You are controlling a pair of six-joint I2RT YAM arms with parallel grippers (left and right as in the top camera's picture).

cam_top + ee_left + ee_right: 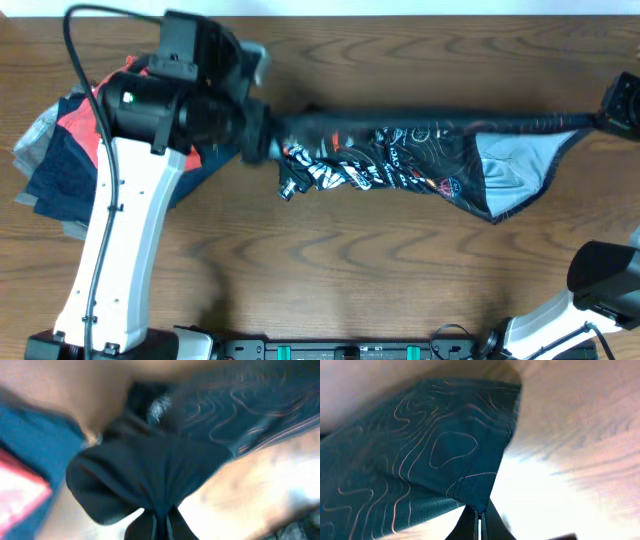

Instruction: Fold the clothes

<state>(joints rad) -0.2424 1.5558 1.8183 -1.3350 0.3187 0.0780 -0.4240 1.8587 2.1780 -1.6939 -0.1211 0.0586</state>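
Holding the jersey [410, 155] stretched from left to right across the middle of the table [340, 270], we grip it at both ends. Our left gripper [160, 522] is closed narrow on a bunched black end, and our right gripper [480, 520] is closed narrow on the patterned edge at the far right. A pile of navy and red clothes [60, 160] lies at the left, near the jersey's end.

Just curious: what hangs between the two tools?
The black jersey, stretched from the left tool to the right tool; the overhead view shows it.
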